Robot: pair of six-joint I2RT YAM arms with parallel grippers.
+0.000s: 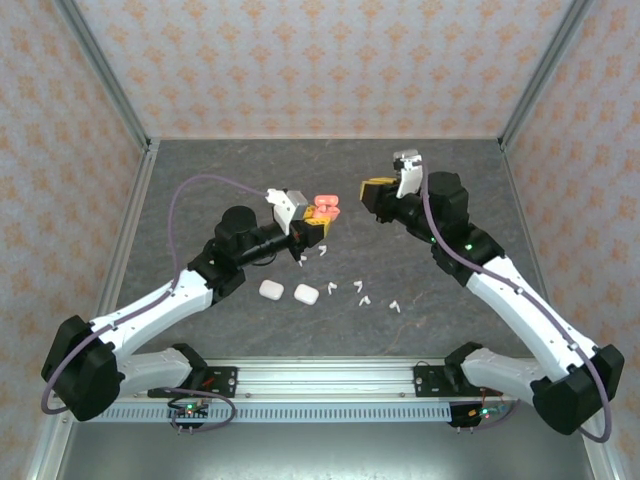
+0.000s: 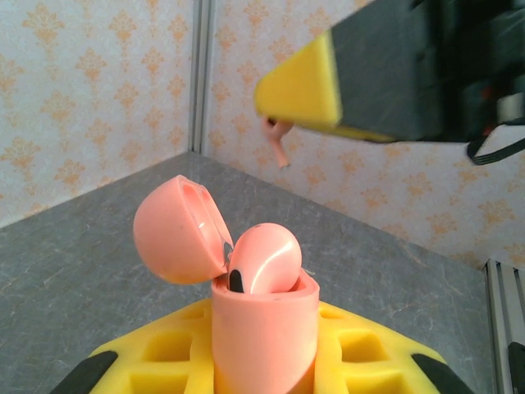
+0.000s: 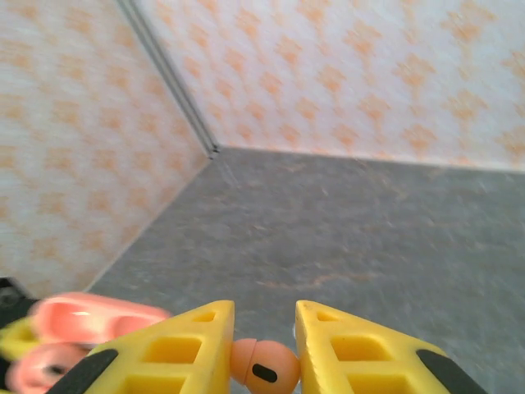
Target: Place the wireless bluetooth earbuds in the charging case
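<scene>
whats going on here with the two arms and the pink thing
The left gripper is shut on an open pink case and holds it upright with the lid flipped back. One pink earbud already sits in it. The right gripper pinches the other coral-pink earbud a little way off from the case, not yet over its opening. Six white earbuds and two closed white cases lie on the table, untouched.
</scene>
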